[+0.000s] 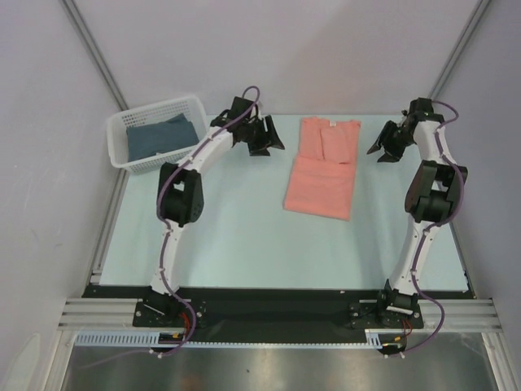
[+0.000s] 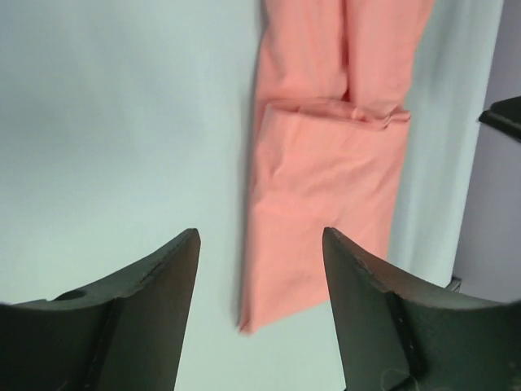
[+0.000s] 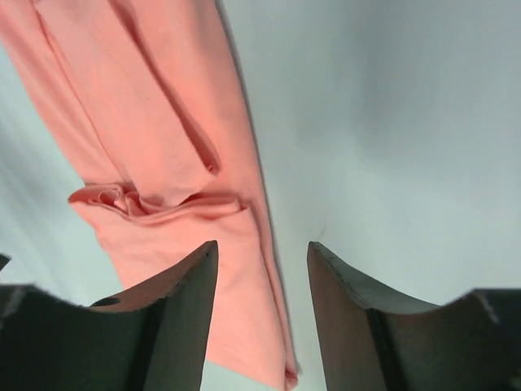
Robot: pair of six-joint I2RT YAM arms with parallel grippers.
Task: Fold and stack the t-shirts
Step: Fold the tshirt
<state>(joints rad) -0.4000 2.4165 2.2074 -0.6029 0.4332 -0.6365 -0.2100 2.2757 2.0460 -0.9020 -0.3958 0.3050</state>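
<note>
Salmon-pink t-shirt [image 1: 320,173] lay folded into a long strip on the pale surface [image 1: 236,236], right of centre and towards the far edge, its long axis running from the far edge back towards the arm bases and leaning slightly left at the near end; a smaller flap of the same cloth was doubled over its far half. At the far left corner stood the white lattice basket [image 1: 116,151], well apart from the strip, with the dark slate-blue t-shirt [image 1: 159,138] inside it. The two arms flanked the strip's far end. The left gripper [image 1: 269,135] hovered just beside the strip's left edge and the right gripper [image 1: 381,147] just beside its right, each with jaws spread and nothing between them. Both wrist views confirmed this, showing cloth lying beyond the parted fingers of the left gripper [image 2: 260,238] and the right gripper [image 3: 262,248], not pinched in them. Neither arm looked clearly nearer. The next fold would probably turn on each reaching inward to its own near corner and carrying it along the long axis.
</note>
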